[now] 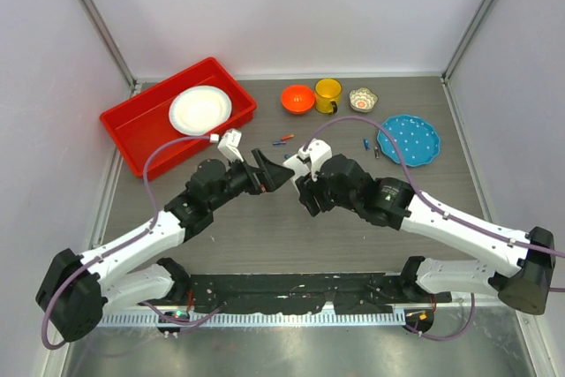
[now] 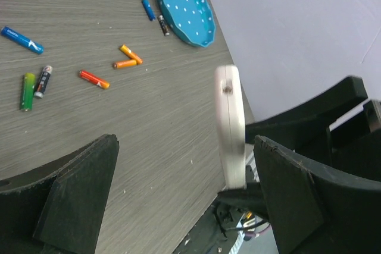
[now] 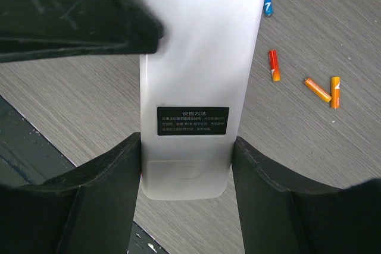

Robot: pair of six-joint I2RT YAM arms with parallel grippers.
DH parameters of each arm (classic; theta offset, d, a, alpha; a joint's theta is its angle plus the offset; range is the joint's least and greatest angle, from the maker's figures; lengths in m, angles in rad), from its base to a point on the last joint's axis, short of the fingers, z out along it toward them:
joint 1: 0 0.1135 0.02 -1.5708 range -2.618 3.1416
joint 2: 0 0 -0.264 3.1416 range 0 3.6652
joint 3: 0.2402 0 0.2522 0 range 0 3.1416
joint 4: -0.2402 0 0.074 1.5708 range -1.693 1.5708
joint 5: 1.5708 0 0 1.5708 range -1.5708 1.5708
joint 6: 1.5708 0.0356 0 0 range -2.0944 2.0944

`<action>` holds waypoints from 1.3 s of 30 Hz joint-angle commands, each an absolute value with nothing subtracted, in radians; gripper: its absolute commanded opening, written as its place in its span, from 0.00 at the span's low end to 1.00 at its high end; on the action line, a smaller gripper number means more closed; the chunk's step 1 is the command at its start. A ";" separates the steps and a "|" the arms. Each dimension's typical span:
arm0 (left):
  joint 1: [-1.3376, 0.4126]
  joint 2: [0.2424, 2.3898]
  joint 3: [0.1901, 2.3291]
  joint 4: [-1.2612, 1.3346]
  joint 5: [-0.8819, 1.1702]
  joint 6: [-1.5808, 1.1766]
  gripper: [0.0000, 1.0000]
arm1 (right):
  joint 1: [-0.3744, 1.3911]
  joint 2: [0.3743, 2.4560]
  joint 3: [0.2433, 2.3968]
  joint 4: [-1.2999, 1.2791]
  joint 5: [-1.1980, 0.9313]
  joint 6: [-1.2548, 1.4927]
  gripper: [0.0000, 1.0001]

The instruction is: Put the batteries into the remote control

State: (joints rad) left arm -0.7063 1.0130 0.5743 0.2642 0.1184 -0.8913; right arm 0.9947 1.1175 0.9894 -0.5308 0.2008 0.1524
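My right gripper (image 3: 186, 147) is shut on the lower end of the white remote control (image 3: 199, 57). Its plain back with a black label faces the camera. My left gripper (image 2: 186, 147) is open wide, and the remote (image 2: 229, 126) stands edge-on between its jaws, close to the right finger (image 2: 309, 200). One left finger overlaps the remote's upper left in the right wrist view. Both grippers meet mid-table (image 1: 281, 174). Several batteries lie loose on the table: blue (image 2: 22, 39), green (image 2: 27, 90), red-orange (image 2: 94, 79), orange (image 2: 128, 57). Some show in the top view (image 1: 282, 139).
A red bin (image 1: 132, 125) with a white plate (image 1: 201, 109) stands at the back left. An orange bowl (image 1: 298, 99), a yellow mug (image 1: 327, 94) and a small patterned bowl (image 1: 363, 99) stand at the back. A blue plate (image 1: 408, 140) lies at the right.
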 commanded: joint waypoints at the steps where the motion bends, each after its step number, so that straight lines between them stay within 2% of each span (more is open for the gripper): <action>1: -0.722 1.058 0.560 0.463 0.072 -0.952 1.00 | 1.014 1.127 1.034 -0.494 0.226 0.149 0.01; 6: -0.773 1.129 0.575 0.514 0.058 -0.945 0.99 | 1.025 1.138 1.037 -0.482 0.229 0.164 0.01; 13: -0.796 1.200 0.577 0.578 0.094 -0.973 0.76 | 1.032 1.144 1.046 -0.480 0.229 0.169 0.01; 24: -0.818 1.236 0.558 0.638 0.094 -0.983 0.55 | 1.034 1.147 1.048 -0.479 0.235 0.175 0.01; 28: -0.819 1.246 0.555 0.650 0.095 -0.982 0.38 | 1.034 1.152 1.049 -0.480 0.235 0.173 0.01; 32: -0.821 1.249 0.551 0.660 0.101 -0.980 0.25 | 1.034 1.157 1.054 -0.485 0.236 0.173 0.01; 33: -0.821 1.252 0.551 0.663 0.104 -0.980 0.20 | 1.034 1.160 1.057 -0.486 0.238 0.173 0.01; 35: -0.821 1.255 0.548 0.673 0.106 -0.979 0.04 | 1.037 1.161 1.060 -0.488 0.236 0.175 0.01; 36: -0.821 1.256 0.545 0.672 0.107 -0.979 0.00 | 1.035 1.161 1.063 -0.491 0.236 0.176 0.01; 37: -0.821 1.258 0.542 0.681 0.109 -0.980 0.00 | 1.035 1.160 1.063 -0.491 0.235 0.178 0.06; 39: -0.821 1.259 0.532 0.698 0.100 -0.986 0.00 | 1.035 1.155 1.071 -0.491 0.226 0.189 0.28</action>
